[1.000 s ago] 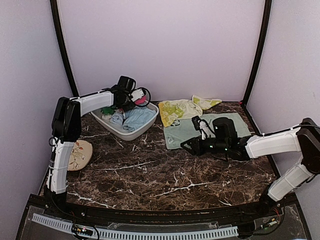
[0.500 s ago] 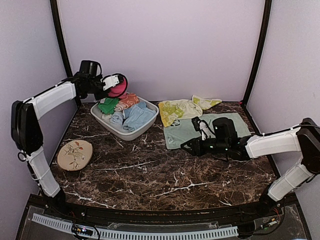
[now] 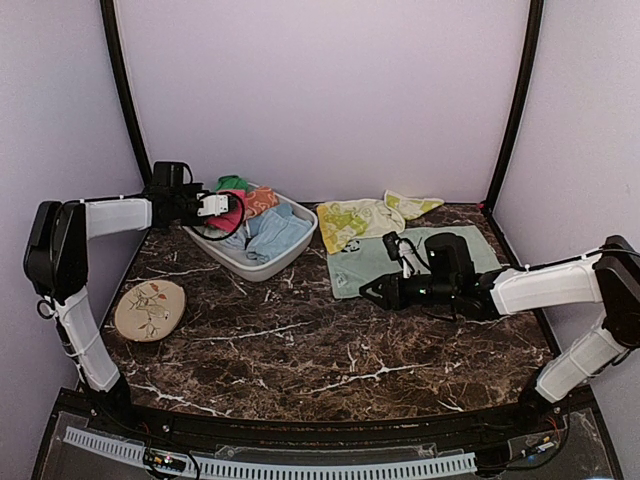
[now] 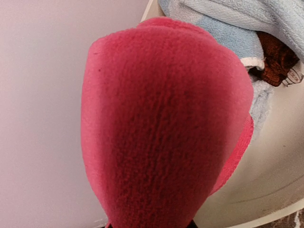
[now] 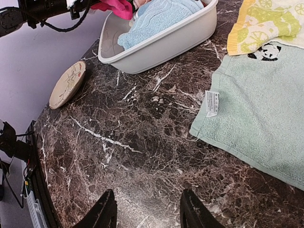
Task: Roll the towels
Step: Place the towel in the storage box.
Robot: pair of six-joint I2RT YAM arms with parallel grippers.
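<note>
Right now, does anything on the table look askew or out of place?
The yellow-lime towel lies rumpled, its edge overlapping the mint towel near the panda patch. The pink towel is bunched in the left gripper over the basin rim.

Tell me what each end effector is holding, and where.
The left end effector pinches the hot-pink towel by a bunched fold; which edge cannot be told. The right end effector holds nothing.

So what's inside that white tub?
The white tub holds a pile of cloths: light blue towels, an orange cloth, a green cloth. The left fingers pinch a hot-pink towel over it. Anything underneath is covered.
</note>
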